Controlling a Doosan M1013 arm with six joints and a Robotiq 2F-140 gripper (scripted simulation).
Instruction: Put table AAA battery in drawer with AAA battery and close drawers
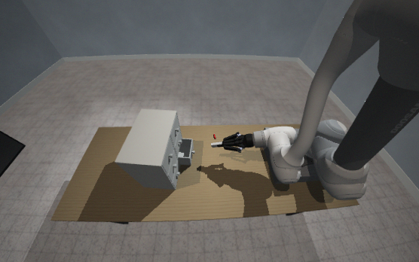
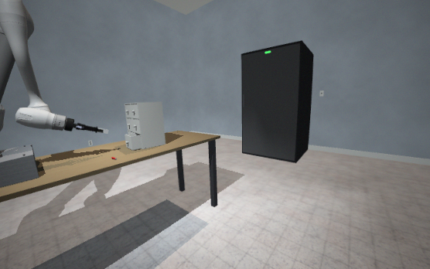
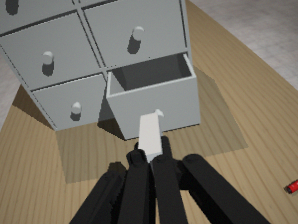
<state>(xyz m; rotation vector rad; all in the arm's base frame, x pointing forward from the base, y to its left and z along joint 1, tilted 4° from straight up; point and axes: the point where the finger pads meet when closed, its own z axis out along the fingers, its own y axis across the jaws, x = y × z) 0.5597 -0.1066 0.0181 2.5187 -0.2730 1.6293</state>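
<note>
The small grey chest (image 1: pixel 151 147) (image 2: pixel 148 120) (image 3: pixel 67 3) stands on the wooden table (image 1: pixel 226 196) (image 2: pixel 193 138). One bottom-row drawer (image 1: pixel 185 150) (image 2: pixel 133 142) (image 3: pixel 153 92) is pulled partly out; the part of its inside that shows is bare. The other drawers are pushed in. The small red AAA battery (image 1: pixel 214 135) (image 2: pixel 114 158) (image 3: pixel 292 187) lies on the table, apart from the chest. My gripper (image 1: pixel 215 144) (image 2: pixel 104 131) (image 3: pixel 152 127) is shut with nothing between its fingers. It hovers level above the table, pointing at the open drawer, a short way in front of it, with the battery off to its side.
The arm's grey base block (image 2: pixel 15 164) and white base sit at one end of the table. A tall black cabinet (image 2: pixel 276 100) stands on the floor away from the table. The table edge runs close behind the battery.
</note>
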